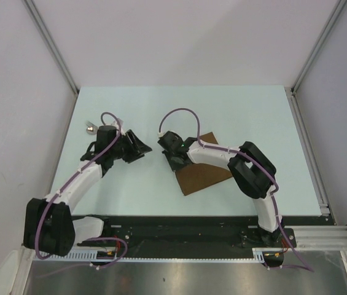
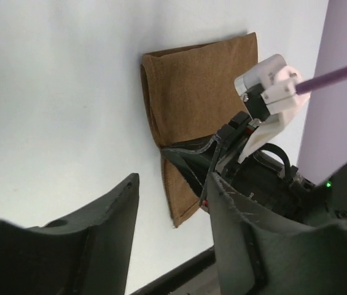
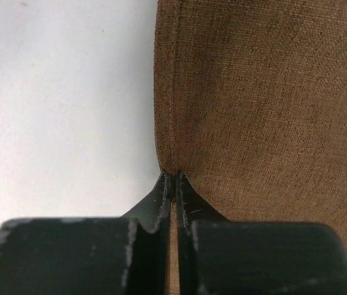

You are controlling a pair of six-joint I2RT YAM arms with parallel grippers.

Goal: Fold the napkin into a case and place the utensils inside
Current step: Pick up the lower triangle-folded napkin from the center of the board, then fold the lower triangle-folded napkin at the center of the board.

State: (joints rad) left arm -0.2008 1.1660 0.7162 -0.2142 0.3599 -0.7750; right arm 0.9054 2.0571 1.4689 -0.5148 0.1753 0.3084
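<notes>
The dark-brown napkin (image 1: 207,167) lies on the table right of centre and looks doubled over along its left edge (image 2: 155,98). My right gripper (image 1: 174,157) is shut on that left edge, the cloth pinched between its fingertips (image 3: 173,179) and lifted slightly. The napkin fills the right half of the right wrist view (image 3: 265,110). My left gripper (image 1: 137,146) is open and empty, a little left of the napkin and pointing at it (image 2: 173,184). A small silver utensil (image 1: 91,128) lies at the far left behind the left wrist.
The pale table (image 1: 234,110) ends at a black strip along its near edge (image 1: 179,221). White walls with metal posts (image 1: 50,43) enclose the back and sides. A purple cable (image 1: 179,114) loops above the right wrist.
</notes>
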